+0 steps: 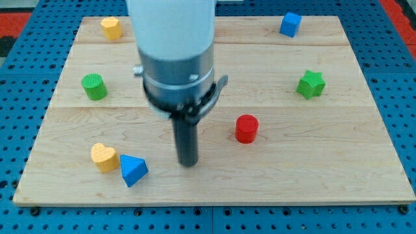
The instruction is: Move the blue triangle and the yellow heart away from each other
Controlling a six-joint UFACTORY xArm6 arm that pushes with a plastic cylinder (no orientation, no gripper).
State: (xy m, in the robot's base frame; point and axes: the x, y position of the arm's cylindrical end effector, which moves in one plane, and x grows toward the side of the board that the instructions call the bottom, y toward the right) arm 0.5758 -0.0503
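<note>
The blue triangle lies near the view's bottom left of the wooden board. The yellow heart sits just to its left, touching or almost touching it. My tip rests on the board to the right of the blue triangle, with a clear gap between them. The rod hangs from the grey and white arm body that fills the view's top centre.
A yellow block sits at the top left, a green cylinder at the left, a red cylinder right of my tip, a green star at the right, a blue cube at the top right.
</note>
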